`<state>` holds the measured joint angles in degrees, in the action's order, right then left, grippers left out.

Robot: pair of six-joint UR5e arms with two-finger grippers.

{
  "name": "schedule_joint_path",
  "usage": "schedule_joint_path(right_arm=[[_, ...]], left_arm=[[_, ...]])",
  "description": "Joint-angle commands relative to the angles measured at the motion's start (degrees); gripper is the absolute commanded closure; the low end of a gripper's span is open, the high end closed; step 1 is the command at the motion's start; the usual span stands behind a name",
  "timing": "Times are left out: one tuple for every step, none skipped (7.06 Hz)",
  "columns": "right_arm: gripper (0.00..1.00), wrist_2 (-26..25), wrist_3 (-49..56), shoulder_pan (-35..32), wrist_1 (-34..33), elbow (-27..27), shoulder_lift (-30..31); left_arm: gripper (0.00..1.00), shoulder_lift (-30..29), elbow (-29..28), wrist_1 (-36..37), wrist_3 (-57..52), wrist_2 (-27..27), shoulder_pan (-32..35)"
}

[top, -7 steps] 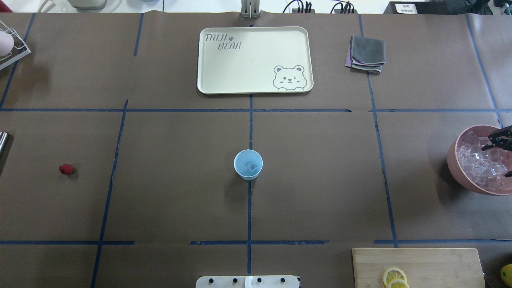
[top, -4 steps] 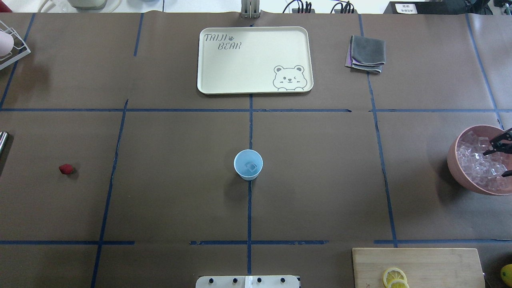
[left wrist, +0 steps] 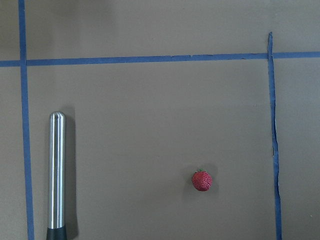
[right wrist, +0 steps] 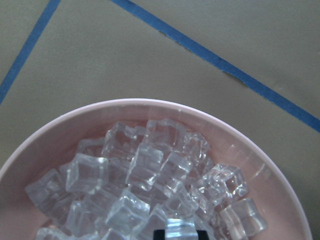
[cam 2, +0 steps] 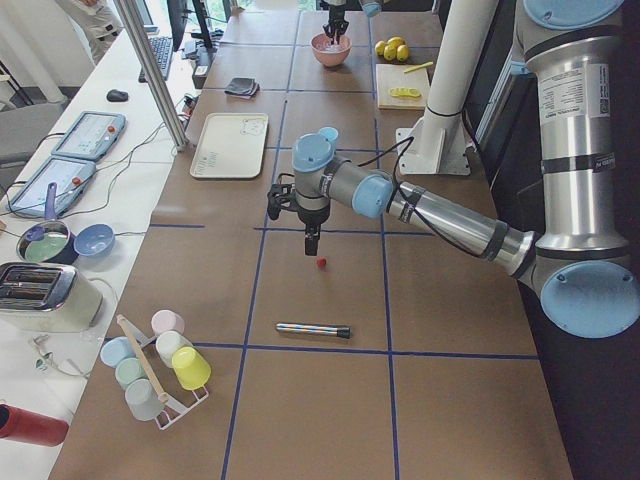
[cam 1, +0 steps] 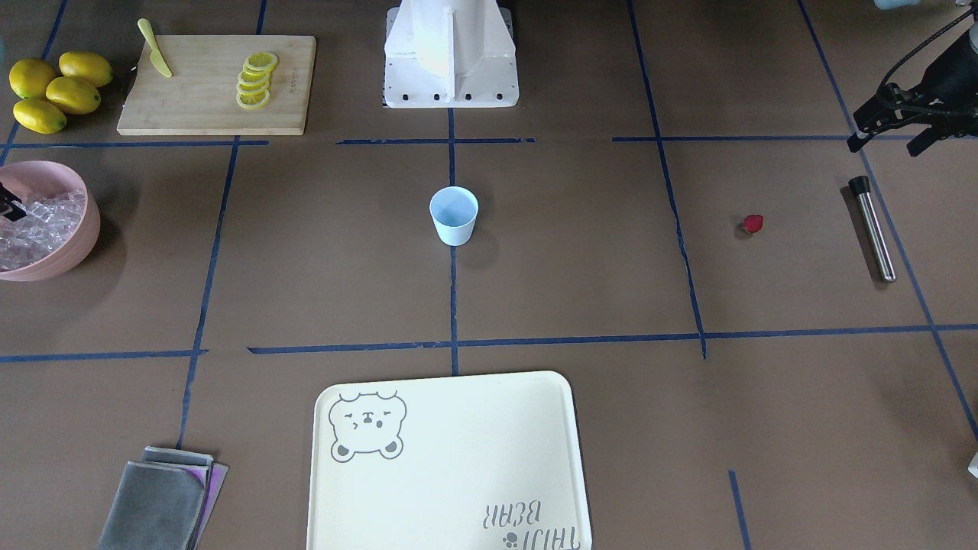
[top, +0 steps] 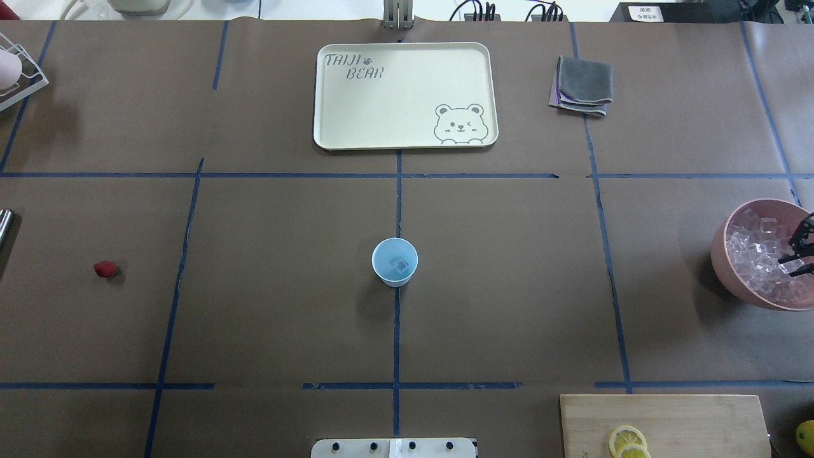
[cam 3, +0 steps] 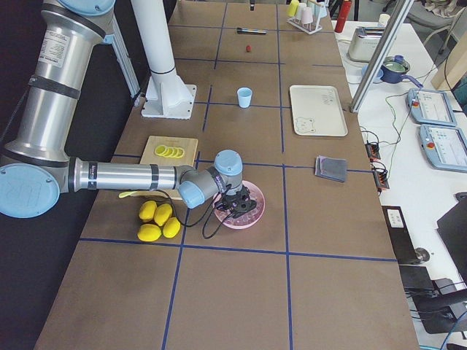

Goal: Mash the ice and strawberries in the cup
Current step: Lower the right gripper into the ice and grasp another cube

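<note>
Bear tray [top: 381,102], folded cloth [top: 582,86], lemon-slice board [cam 1: 218,84].

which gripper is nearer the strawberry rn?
Left. The left gripper hovers high above the strawberry; the right gripper is over the pink bowl at the table's other end.

place: robotics lab | evidence: taped grid table [top: 254,286]; control tablets [cam 2: 88,135]; cabling
</note>
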<state>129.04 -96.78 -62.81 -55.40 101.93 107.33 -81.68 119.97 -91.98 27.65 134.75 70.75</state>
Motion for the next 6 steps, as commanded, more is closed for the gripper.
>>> schedule_joint_path(right_arm=[[0.94,0.24,0.1,-0.04,0.03,0.19,0.34],[0.98,0.16,0.1,-0.21,0.03,0.37,0.43],[1.0,0.16,0.1,-0.39,0.03,0.81,0.52],[1.0,0.07,0.18,-2.13,-0.05,1.07,0.34],[1.0,0.15,0.1,-2.93,-0.49,2.38,-0.18],[1.0,0.16,0.45,-5.2,-0.67,3.0,-0.53]], left_arm=[[0.0,-0.15,0.18,-0.21,2.65,0.08,0.0],[0.0,-0.15,0.18,-0.21,2.75,0.08,0.0],[0.0,-0.15,0.09,-0.21,2.76,0.08,0.0],[0.0,-0.15,0.09,-0.21,2.76,0.17,0.0],[0.0,-0.15,0.18,-0.21,2.84,0.34,0.0],[0.0,-0.06,0.18,-0.3,2.84,1.82,0.0]])
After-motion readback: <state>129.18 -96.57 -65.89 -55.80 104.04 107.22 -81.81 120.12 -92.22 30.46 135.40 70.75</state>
